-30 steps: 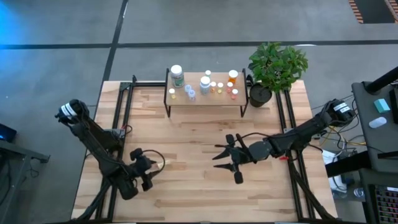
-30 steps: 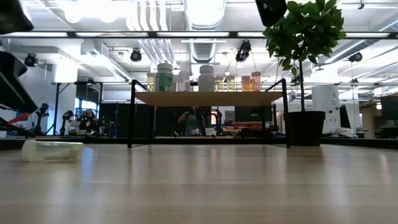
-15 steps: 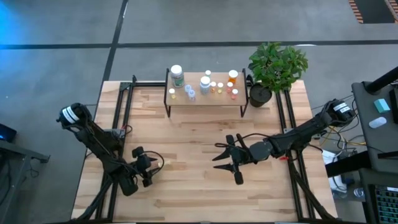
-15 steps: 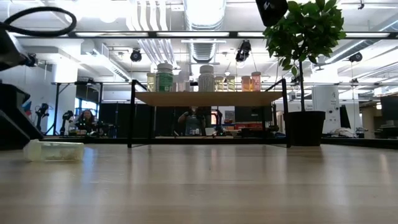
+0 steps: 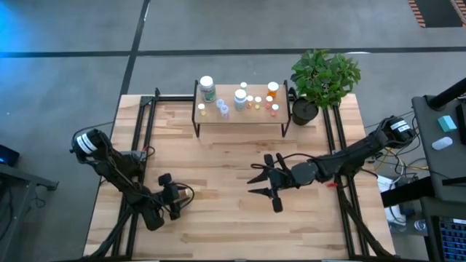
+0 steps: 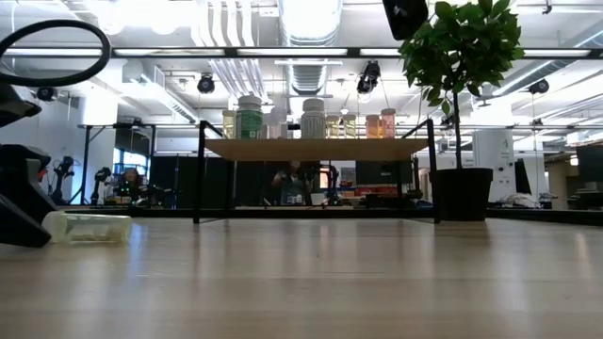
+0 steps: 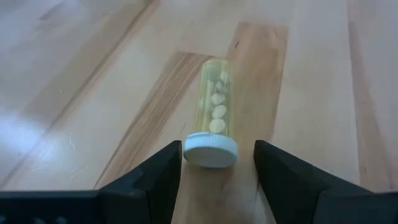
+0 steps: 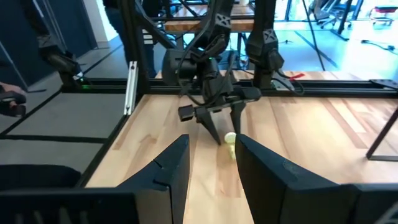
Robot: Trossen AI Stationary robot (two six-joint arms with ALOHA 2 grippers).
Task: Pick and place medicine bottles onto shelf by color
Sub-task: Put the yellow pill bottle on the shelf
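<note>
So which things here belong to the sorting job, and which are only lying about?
Belong to the job:
- yellow bottle, lying on the table, cap between the open left gripper fingers
- bottles on the shelf
- shelf
- right gripper, waiting open mid-table

Only lying about:
- potted plant

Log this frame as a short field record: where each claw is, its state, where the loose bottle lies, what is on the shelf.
left claw: low over the table's near-left, open, fingers either side of the capped end of the yellow bottle, not closed on it
yellow bottle: lying on its side on the table, white cap toward the left claw, pills inside
right claw: over mid-table, open, holding nothing, pointing toward the left arm
shelf: at the table's far edge, carrying the other bottles upright
plant: right of the shelf
</note>
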